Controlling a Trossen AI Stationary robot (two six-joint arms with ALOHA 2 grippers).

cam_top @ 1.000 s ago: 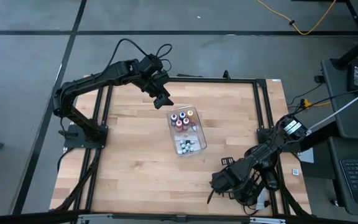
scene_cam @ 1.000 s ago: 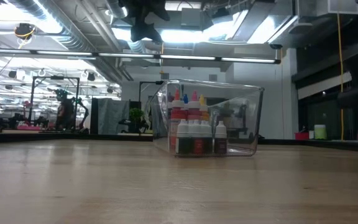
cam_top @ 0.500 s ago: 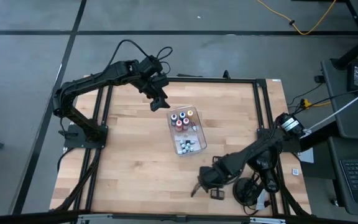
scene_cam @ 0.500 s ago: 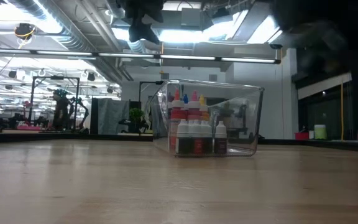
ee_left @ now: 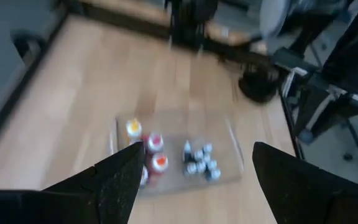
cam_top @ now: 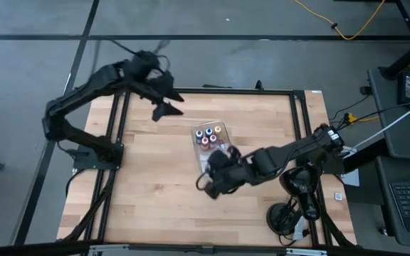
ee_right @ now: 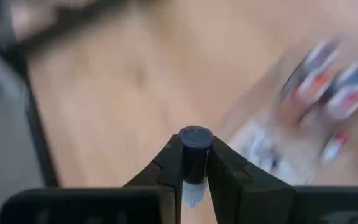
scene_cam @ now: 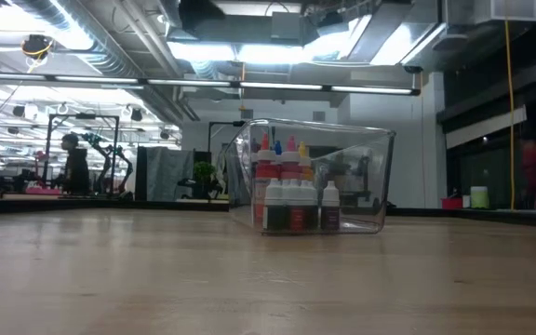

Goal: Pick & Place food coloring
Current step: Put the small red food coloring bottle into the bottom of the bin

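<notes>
A clear plastic tray stands mid-table with several food coloring bottles upright inside; the low view shows them in two rows. My right gripper hovers over the table beside the tray's near end, shut on one small dark bottle with a pale cap. It partly hides the tray's near end. My left gripper hangs open in the air off the tray's far left corner. Its wrist view looks down on the tray between its spread fingers. My right gripper pinches the little bottle's dark body between its two fingers. The dark round end shows at the fingertips and the pale cap end lies farther back between them. The bottle is lifted clear of the table.
Bare wooden tabletop lies left and near of the tray. A black frame runs along the table's edges. A round dark stand base sits at the near right corner.
My right gripper has risen from low at the table's near right corner, swung toward the tray's near end and rolled. My left gripper has drawn back slightly toward the far left edge and gone up a little, staying open.
</notes>
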